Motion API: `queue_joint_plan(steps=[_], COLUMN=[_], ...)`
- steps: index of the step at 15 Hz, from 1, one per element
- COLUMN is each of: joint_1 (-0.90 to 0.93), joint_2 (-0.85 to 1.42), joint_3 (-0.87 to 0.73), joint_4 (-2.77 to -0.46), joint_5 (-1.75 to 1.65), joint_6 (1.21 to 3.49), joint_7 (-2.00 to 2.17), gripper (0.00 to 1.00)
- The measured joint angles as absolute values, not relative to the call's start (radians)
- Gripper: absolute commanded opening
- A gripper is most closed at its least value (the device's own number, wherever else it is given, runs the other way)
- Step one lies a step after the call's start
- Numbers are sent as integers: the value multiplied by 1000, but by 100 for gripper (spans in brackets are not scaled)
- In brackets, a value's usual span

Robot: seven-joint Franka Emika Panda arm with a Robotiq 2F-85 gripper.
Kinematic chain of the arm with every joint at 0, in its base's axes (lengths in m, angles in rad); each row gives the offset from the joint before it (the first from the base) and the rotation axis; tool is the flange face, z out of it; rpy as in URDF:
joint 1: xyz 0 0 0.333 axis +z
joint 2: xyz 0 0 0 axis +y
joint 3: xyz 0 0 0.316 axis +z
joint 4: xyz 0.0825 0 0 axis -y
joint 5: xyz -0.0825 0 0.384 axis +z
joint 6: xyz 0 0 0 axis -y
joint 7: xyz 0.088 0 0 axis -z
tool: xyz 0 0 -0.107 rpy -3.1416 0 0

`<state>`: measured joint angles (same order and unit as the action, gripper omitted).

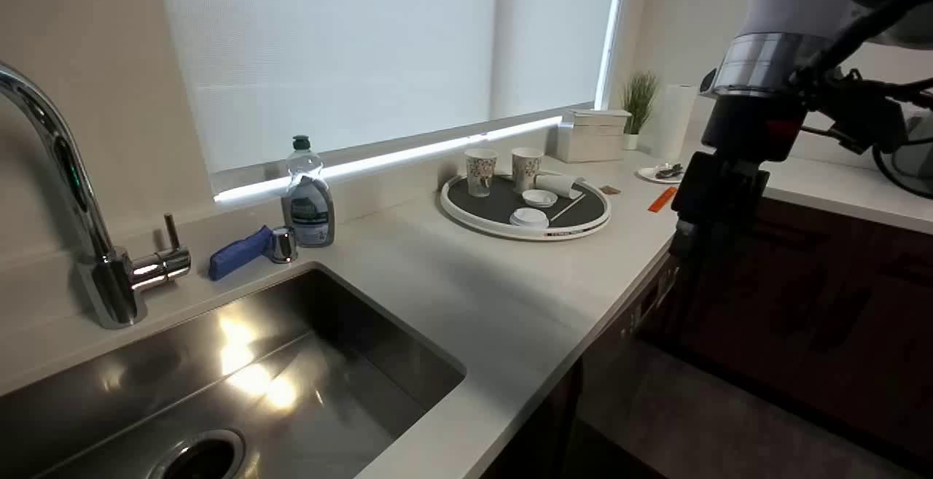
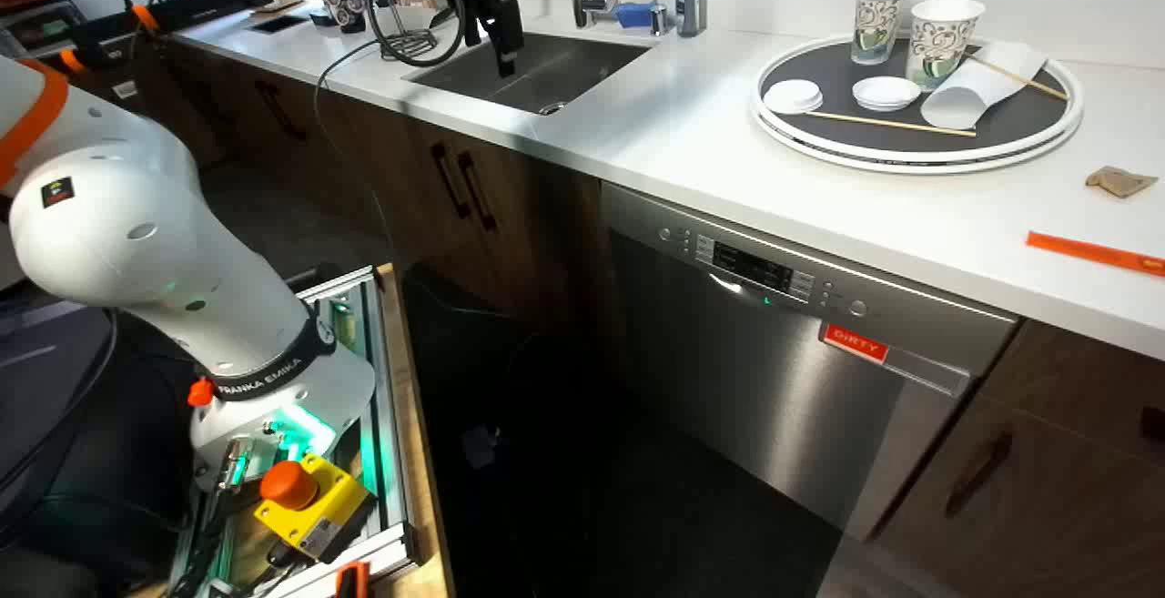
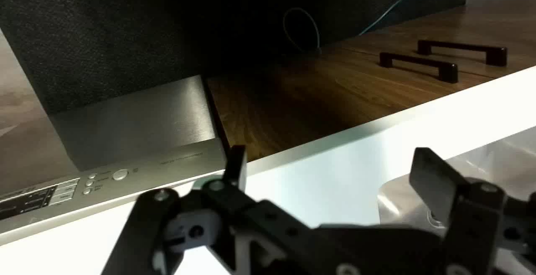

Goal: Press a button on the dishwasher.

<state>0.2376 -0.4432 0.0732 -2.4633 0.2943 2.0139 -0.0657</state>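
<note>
Gripper (image 3: 331, 158) (blk, two-fingered) hung w/ jaws spread wide nr smooth white countertop (image 2: 637, 125); silver brushed-steel, flat-fronted dishwasher (image 2: 755, 361) sat under it, btwn brown wood-grain cabinets (image 2: 1083, 489) w/ dark bar handles (image 3: 460, 46).

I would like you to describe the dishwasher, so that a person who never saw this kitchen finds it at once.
Find the white countertop with the sink and the round tray. Directly below the stretch that carries the tray is the dishwasher. Unlike the brown wooden cabinets on both sides, it is silvery metal, with a control panel along its top and a red DIRTY sign.
</note>
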Motion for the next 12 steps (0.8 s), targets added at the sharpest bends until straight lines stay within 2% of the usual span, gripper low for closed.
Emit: queue_joint_plan(steps=[12], joint_1=[219], joint_2=[-443], joint_3=[74], joint_4=[-2471], joint_5=[293], joint_6=[2014], joint_7=[-51], gripper=[100])
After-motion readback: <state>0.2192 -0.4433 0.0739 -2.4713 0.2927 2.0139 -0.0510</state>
